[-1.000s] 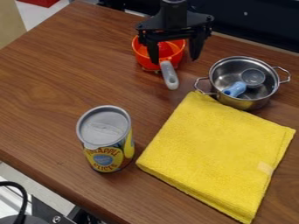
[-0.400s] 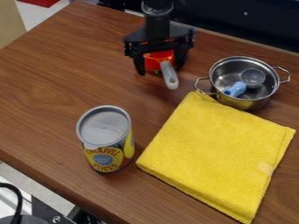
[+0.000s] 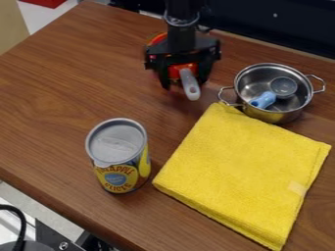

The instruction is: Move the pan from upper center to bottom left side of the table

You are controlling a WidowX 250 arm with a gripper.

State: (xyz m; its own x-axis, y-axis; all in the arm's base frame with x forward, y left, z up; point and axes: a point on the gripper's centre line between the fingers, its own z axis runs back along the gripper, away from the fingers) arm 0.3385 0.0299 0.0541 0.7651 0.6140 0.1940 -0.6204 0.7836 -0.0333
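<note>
2 jaws apart w/ pt. of orange pan [image 3: 175, 72] btwn, gray handle [image 3: 190, 87] sticking out.

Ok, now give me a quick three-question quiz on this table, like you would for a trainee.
1. True or false: the can stands upright beside the yellow towel.
2. Fill in: the claw is at the red pan, whose handle is ____ in color.
3. What lies inside the metal pot? a) the can b) a blue-handled scoop c) the towel

Key: 1. True 2. gray 3. b
</note>
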